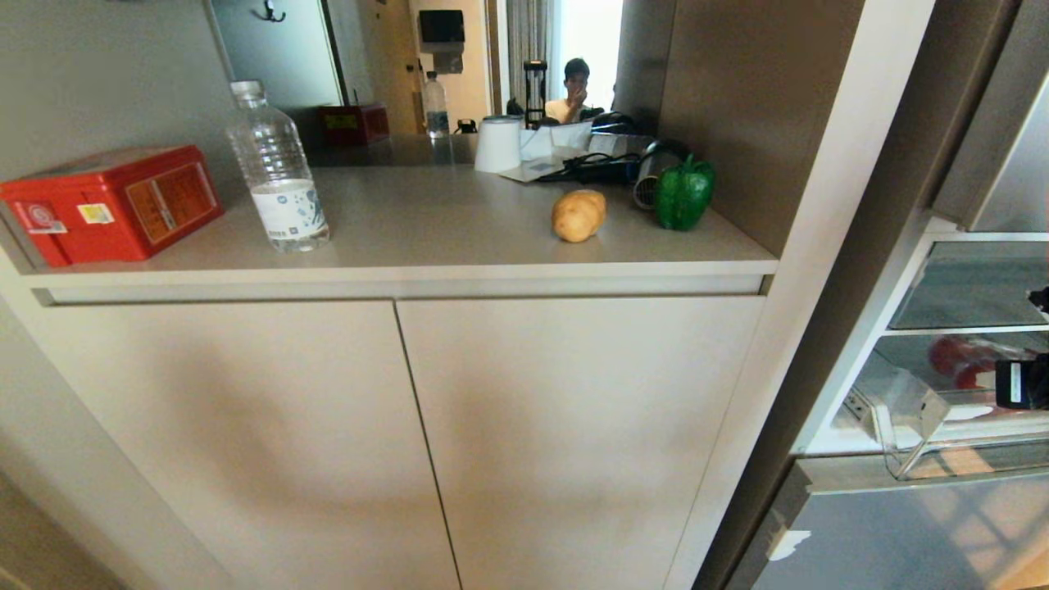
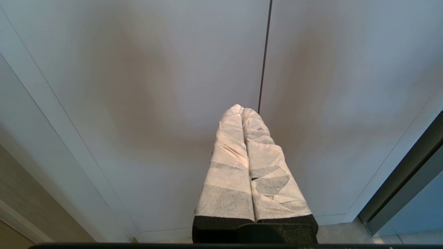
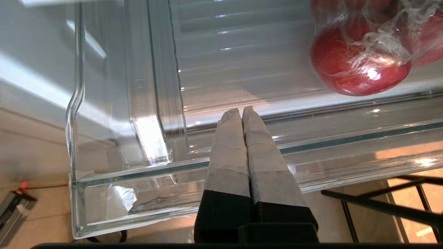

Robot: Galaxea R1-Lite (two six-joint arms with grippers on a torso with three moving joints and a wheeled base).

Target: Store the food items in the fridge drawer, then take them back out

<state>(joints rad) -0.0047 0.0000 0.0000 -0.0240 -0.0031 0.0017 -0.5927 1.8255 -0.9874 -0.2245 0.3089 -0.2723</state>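
The tan potato (image 1: 578,215) and the glossy green bell pepper (image 1: 683,193) sit side by side on the right part of the countertop (image 1: 459,238). The clear fridge drawer (image 1: 897,438) juts out of the open fridge at the lower right. My right gripper (image 3: 241,110) is shut and empty, its taped fingers reaching over the drawer's front rim (image 3: 145,171) into the bin. Part of the right arm (image 1: 1020,383) shows at the head view's right edge. My left gripper (image 2: 241,109) is shut and empty, hanging in front of the cabinet doors (image 2: 138,103).
Plastic-wrapped red apples (image 3: 360,62) lie in the drawer, off to one side of my right fingers. A water bottle (image 1: 279,176) and a red box (image 1: 115,201) stand on the counter's left. A white cup (image 1: 498,143) and black cables (image 1: 598,168) sit behind the potato. Glass fridge shelves (image 1: 975,287) are above the drawer.
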